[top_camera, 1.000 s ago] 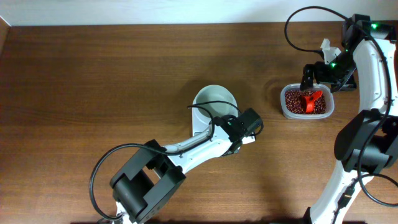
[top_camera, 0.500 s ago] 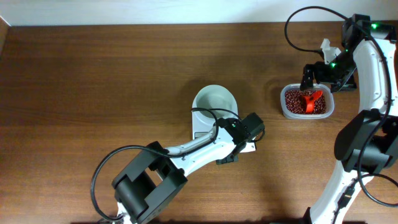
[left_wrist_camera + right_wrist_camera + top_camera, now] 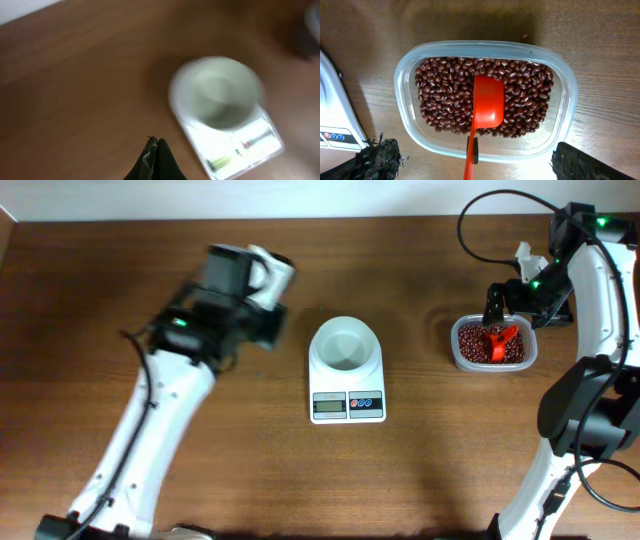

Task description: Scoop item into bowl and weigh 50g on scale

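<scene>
Overhead: the white bowl [image 3: 345,346] sits empty on the scale [image 3: 347,406], with the beans [image 3: 478,345] in a clear tub [image 3: 456,360] well to its right.

Left wrist: my left gripper [image 3: 154,148] is pressed together and holds nothing.

Right wrist: my right gripper [image 3: 479,161] is spread wide above the red scoop [image 3: 487,102]. The beans look loose and likely to roll, so I'd pinch the scoop's stiff handle.

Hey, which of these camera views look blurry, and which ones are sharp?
Left wrist view: heavily smeared, with the bowl and scale soft and streaked. Overhead view: only the left arm is blurred, everything else on the table is crisp. Right wrist view: sharp, individual beans and the red scoop are clear, with mild glare along the tub rim.
</scene>
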Action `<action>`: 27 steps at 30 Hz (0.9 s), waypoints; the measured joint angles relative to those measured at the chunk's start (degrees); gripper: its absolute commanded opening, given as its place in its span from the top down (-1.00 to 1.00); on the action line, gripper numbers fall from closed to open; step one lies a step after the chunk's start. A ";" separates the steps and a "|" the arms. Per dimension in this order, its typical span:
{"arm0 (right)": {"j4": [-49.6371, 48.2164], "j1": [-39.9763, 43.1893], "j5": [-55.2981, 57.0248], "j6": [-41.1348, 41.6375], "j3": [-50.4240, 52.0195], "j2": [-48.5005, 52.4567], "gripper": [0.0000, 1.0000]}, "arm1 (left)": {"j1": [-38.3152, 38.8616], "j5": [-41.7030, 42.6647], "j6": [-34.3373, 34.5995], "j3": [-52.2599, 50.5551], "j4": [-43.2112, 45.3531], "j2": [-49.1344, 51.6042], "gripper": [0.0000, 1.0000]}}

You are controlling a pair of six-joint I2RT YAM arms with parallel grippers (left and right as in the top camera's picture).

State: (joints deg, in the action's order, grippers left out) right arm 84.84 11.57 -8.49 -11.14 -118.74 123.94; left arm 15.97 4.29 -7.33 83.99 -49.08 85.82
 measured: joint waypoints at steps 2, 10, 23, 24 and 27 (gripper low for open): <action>-0.04 0.00 0.00 0.00 0.00 0.00 -0.97 | -6.49 0.09 1.68 -0.04 2.60 1.25 1.00; -0.04 0.00 0.00 -0.02 0.00 0.00 -0.97 | -20.92 0.02 6.43 -0.04 6.80 8.61 1.00; -0.02 0.00 0.00 0.00 -0.04 0.00 -0.97 | -14.75 1.81 10.45 -0.09 -12.13 9.35 1.00; -0.02 0.00 0.00 -0.02 -0.04 0.00 -0.97 | -12.92 2.67 10.45 -0.11 -14.45 9.35 1.00; -0.04 0.00 0.00 0.00 -0.04 0.00 -0.98 | -6.75 3.52 11.69 -0.11 -16.06 9.35 1.00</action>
State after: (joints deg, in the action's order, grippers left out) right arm 84.79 11.57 -8.49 -11.14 -118.78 123.94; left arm 9.21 7.81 4.36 83.88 -65.14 95.18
